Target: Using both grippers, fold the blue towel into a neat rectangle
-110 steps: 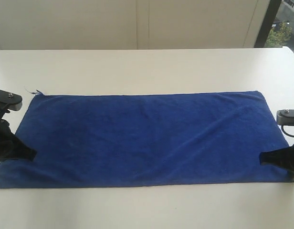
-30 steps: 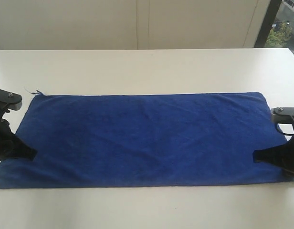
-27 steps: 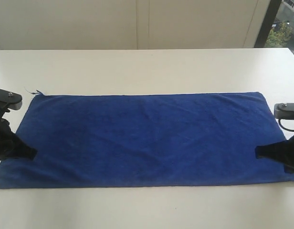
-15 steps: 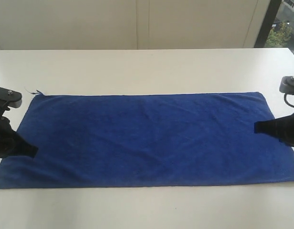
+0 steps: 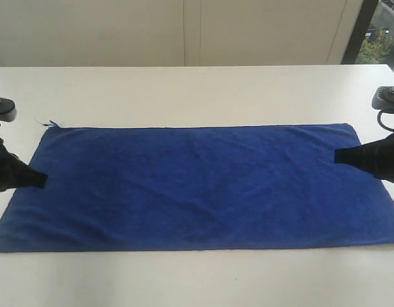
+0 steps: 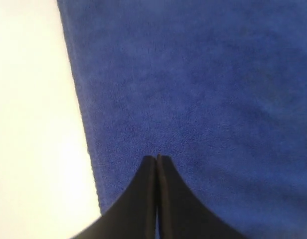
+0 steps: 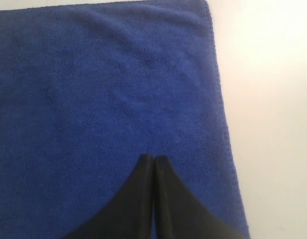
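1. While my left gripper (image 5: 42,181) has its jaws pressed together with nothing between them, its tip sits over the blue towel (image 5: 197,185), just inside the short edge nearest it.
2. My right gripper (image 5: 338,155) is likewise pressed together and empty, its tip over the opposite end, with a corner of the cloth ahead of it.
3. Between my two tips the towel lies spread flat and unfolded on the white table (image 5: 184,89).
4. Whether either tip touches the cloth I cannot tell.
5. A loose thread (image 5: 38,120) trails from the corner beyond my left tip.
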Available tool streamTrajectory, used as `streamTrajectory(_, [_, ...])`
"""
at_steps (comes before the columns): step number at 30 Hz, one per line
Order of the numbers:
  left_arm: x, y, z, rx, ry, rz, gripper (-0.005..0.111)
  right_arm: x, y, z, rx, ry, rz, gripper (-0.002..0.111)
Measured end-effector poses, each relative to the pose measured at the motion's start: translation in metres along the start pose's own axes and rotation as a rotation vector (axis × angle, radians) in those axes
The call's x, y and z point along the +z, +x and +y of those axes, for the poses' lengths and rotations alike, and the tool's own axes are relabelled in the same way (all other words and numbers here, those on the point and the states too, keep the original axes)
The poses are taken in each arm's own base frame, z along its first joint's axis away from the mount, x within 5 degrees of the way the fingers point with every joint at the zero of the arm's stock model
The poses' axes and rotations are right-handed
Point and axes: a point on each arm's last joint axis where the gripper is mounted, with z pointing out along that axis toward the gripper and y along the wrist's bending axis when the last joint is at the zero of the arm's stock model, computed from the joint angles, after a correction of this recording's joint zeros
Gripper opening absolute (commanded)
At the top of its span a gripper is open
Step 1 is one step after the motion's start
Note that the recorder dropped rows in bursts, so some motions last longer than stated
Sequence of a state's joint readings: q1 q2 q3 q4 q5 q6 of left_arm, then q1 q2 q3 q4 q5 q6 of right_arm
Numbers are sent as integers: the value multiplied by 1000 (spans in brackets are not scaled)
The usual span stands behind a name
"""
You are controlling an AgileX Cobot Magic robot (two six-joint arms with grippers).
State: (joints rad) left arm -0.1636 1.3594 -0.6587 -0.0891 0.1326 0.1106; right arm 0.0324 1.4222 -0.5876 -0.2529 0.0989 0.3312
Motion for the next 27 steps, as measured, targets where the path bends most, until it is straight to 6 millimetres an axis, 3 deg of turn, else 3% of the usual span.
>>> streamTrajectory(4, [-71, 1, -5, -2, -8, -196, 0, -9, -4, 0, 1, -2, -36, 0])
streamTrajectory(8, [-103, 17, -9, -24, -12, -310, 0, -11, -5, 0, 1, -3, -44, 0])
streamTrajectory(18, [-143, 62, -16, -51, -13, -489, 0, -11, -5, 0, 0, -3, -44, 0])
streamTrajectory(27, [-151, 67, -17, -45, -15, -530, 0, -11, -5, 0, 0, -3, -44, 0])
